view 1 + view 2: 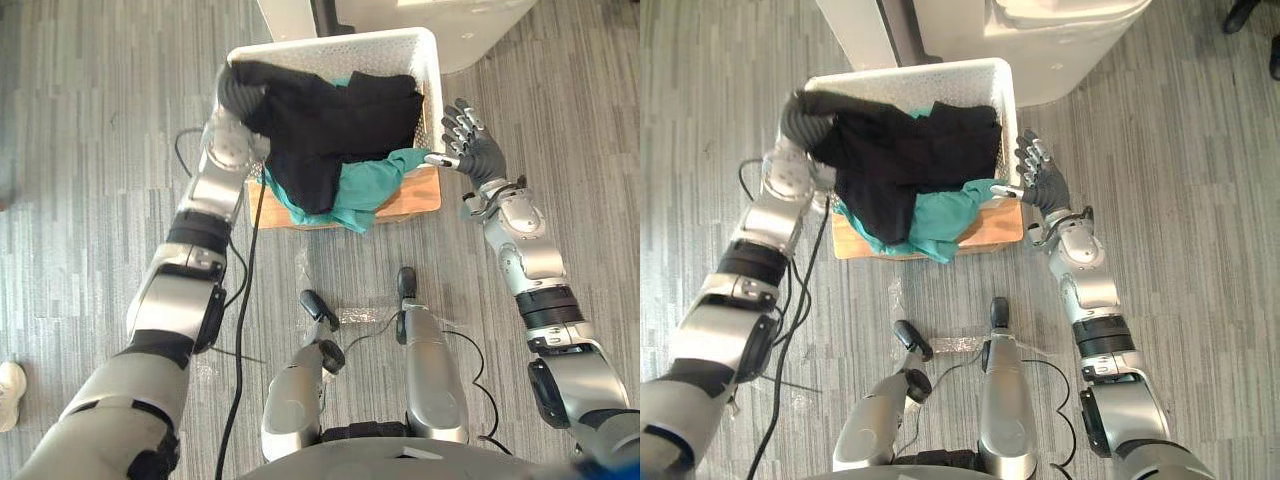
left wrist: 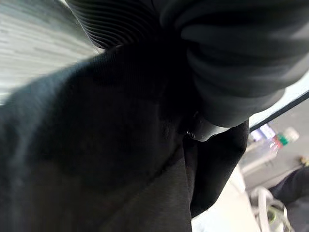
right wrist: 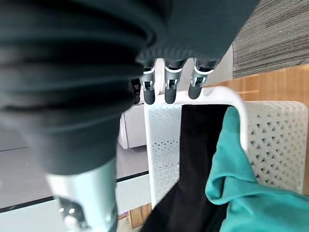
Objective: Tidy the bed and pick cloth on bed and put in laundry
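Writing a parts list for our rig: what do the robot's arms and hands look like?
The left arm and right arm are rounded silver-grey shells with black bands at joints. The right hand has silver, dark-tipped fingers; both it and the left hand wear dark ribbed covers.

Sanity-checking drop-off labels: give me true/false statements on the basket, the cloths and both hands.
1. Black cloth hangs over the white basket's near rim. True.
2. Teal cloth lies wholly outside the basket. False: it drapes over the rim, under the black cloth.
3. Right hand is open beside the basket, holding nothing. True.
4. Basket stands on a chair. False: on a wooden board.
5. Left hand is away from the basket. False: it's at the left rim, in the black cloth.
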